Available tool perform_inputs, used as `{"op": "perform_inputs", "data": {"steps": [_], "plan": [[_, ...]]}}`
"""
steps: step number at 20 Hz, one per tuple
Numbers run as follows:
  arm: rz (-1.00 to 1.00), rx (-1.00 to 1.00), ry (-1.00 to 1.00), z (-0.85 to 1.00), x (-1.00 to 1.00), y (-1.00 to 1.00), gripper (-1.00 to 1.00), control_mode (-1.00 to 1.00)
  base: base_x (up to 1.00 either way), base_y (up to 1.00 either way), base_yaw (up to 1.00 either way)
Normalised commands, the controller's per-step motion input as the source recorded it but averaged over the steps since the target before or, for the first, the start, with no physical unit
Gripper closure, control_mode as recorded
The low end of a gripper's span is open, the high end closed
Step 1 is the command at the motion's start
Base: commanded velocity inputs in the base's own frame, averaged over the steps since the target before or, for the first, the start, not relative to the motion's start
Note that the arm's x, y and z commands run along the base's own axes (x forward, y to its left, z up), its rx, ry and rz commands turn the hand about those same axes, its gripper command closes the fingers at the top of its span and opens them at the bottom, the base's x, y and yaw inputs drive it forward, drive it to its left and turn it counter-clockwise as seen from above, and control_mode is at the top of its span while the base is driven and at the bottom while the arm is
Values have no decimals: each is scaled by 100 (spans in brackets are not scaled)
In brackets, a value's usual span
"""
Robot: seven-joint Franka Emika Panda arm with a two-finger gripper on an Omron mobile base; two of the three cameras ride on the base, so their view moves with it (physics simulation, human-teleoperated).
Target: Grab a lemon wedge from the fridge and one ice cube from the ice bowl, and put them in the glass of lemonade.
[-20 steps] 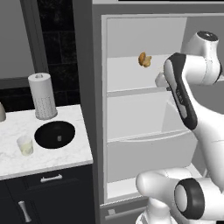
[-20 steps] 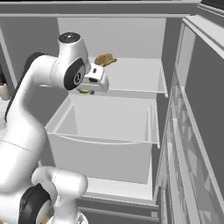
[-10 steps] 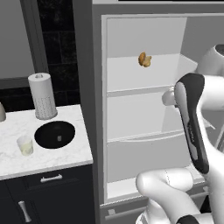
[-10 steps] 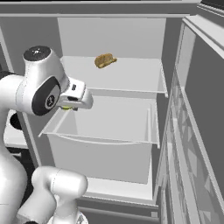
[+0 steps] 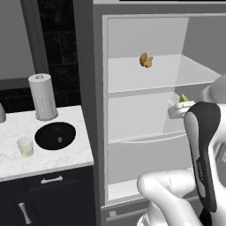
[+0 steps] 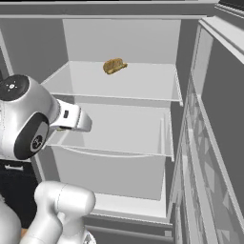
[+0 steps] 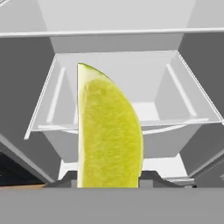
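Observation:
My gripper [image 7: 109,178] is shut on the lemon wedge [image 7: 107,131], a yellow slice with a green rind edge standing upright between the fingers. From the left base view, the gripper [image 5: 178,107] hangs in front of the fridge's [image 5: 98,110] middle shelf, with the wedge's tip [image 5: 183,98] poking up above it. The fridge stands open with pale shelves and a clear drawer [image 7: 127,118] ahead of the hand. On the marble counter to the left are the black ice bowl [image 5: 55,135] with one ice cube [image 5: 59,139] and the glass of lemonade [image 5: 25,146].
A brown food item [image 5: 146,60] lies on the fridge's upper shelf [image 6: 124,83]. The open fridge door [image 6: 209,143] stands at the right. A paper-towel roll [image 5: 42,97] stands behind the bowl. Dark drawer cabinets [image 5: 44,194] sit under the counter.
The arm has drawn back and down from the upper shelf toward the middle shelf's front, carrying the lemon wedge. The brown item stays on the upper shelf.

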Motion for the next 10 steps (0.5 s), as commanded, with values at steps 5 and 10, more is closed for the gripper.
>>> {"op": "perform_inputs", "data": {"steps": [5, 10], "plan": [[0, 0, 0, -5, -18, 0, 100, -100, 0, 0, 0], [0, 0, 0, 0, 0, 0, 100, 100, -78, 14, 0]]}}
